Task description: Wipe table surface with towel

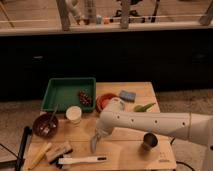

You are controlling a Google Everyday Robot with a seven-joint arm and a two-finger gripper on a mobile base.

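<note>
The gripper (98, 134) hangs over the middle of the bench (125, 152), its fingers shut; whether they grip a towel cannot be told. The fingers hang just above the wood, near and right of the white cup (73, 114), just beyond the brush (82, 160).

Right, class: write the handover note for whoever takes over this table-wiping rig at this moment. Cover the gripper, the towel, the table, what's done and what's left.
Gripper: low over the middle of the table surface, on the arm reaching in from the right.
Towel: whether it is gripped cannot be told.
Done: the gripper is low over the surface.
Left: the wiping itself, probably steering round the dark cup and the white-handled brush.
</note>
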